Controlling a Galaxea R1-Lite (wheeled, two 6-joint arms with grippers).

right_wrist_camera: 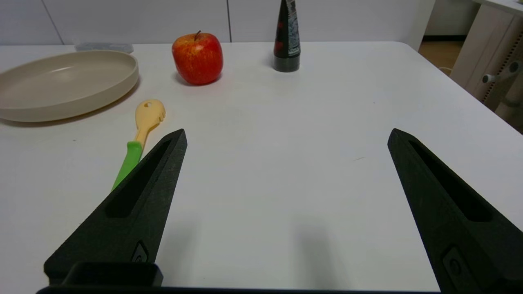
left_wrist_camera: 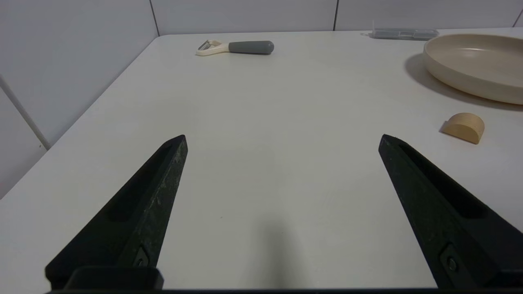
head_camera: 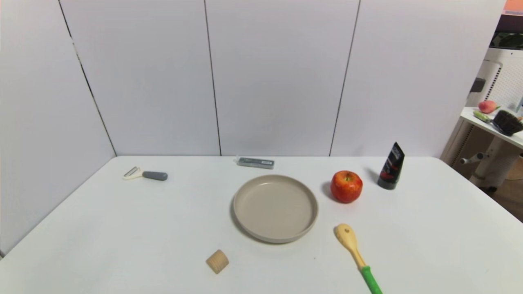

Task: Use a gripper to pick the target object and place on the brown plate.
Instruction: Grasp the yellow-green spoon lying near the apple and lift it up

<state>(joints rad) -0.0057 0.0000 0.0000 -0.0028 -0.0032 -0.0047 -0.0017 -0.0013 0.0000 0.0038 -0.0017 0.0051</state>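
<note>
The wooden spoon [head_camera: 354, 250] with a holed bowl and a green handle end lies flat on the white table, near the front, just right of the beige plate [head_camera: 245, 220]. It also shows in the right wrist view [right_wrist_camera: 141, 130], beside the plate [right_wrist_camera: 122, 83]. Neither gripper shows in the head view. My right gripper [right_wrist_camera: 286, 136] is open and empty, low over bare table, with the spoon just beyond one fingertip. My left gripper [left_wrist_camera: 282, 139] is open and empty over bare table at the front left, with the plate [left_wrist_camera: 457, 79] off to one side.
A red apple [head_camera: 346, 186] and a black tube [head_camera: 391, 172] stand right of the plate. A grey-handled peeler [head_camera: 146, 174] lies at the back left, a grey case [head_camera: 255, 162] behind the plate, and a small wooden cylinder [head_camera: 217, 261] at the front.
</note>
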